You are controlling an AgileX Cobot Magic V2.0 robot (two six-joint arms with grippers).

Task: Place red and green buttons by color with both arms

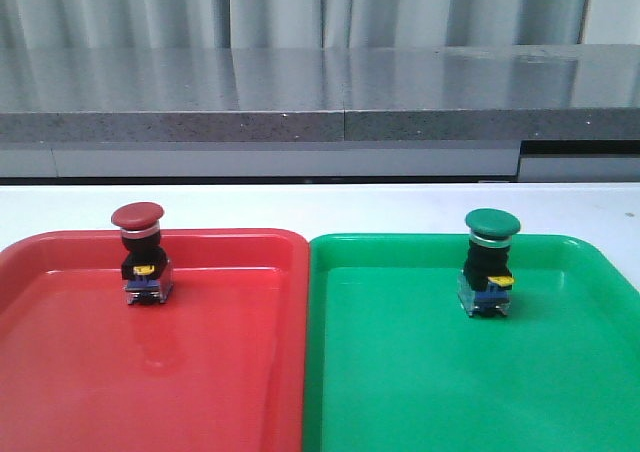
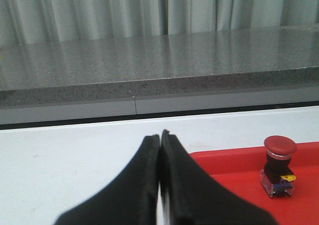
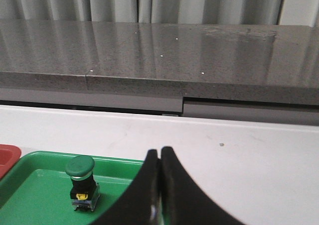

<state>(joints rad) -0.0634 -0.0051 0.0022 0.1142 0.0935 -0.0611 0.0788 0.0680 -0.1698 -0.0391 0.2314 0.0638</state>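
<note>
Red button (image 1: 137, 215), domed cap over silver ring and black body, stands upright in the glossy red plastic tray (image 1: 60, 372); green button (image 1: 491, 224) likewise in the adjoining green tray (image 1: 400, 392). Left hand (image 2: 160, 135) and right hand (image 3: 159, 152): black fingers pressed together, empty.

Glossy plastic red tray (image 1: 60, 372) and green tray (image 1: 420, 392) gleaming, matt white table (image 1: 300, 207) lying smooth, speckled polished stone ledge (image 1: 300, 97) reflecting

Red button (image 1: 140, 255) standing near red tray's (image 1: 60, 392) far edge; green button (image 1: 489, 262) likewise in green tray (image 1: 400, 402); front areas lying open.
</note>
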